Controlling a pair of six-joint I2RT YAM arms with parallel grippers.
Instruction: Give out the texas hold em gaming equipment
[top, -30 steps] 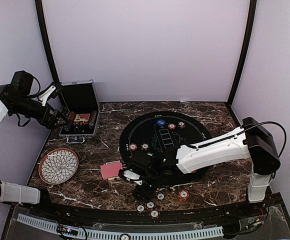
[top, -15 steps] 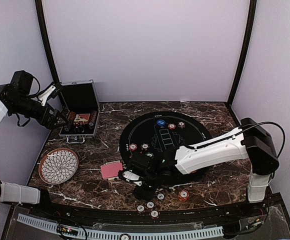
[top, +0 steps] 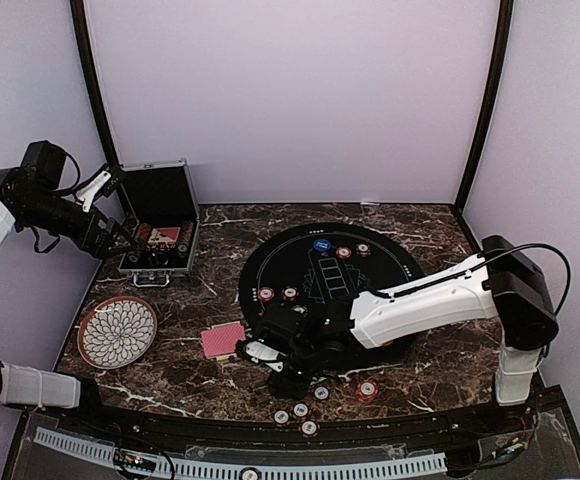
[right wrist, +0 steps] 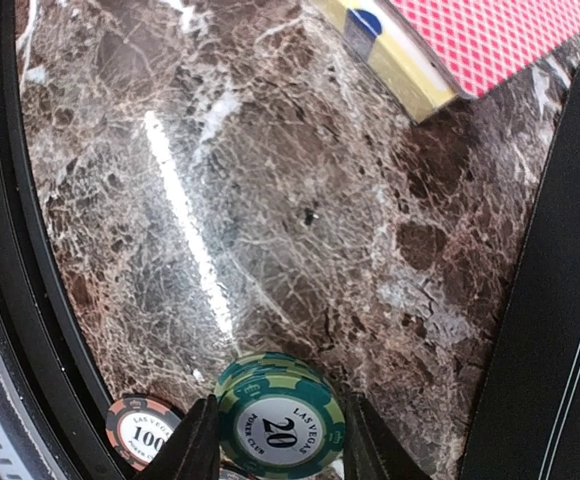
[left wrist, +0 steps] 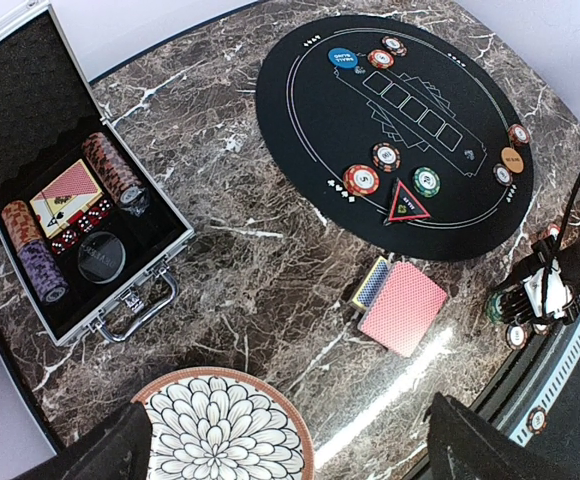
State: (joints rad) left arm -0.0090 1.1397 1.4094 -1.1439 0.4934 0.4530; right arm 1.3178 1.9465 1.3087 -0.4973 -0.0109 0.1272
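The right gripper pinches the green chips just beside the black mat; it should carry them to the other chips and set them down.

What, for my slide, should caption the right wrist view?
Right gripper holds green 20 chips above the marble table, 100 chip nearby, red cards beyond.

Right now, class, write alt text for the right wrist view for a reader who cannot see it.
The right tool grips green 20 poker chips above the marble table. A 100 chip lies nearby; red-backed cards sit at the top.
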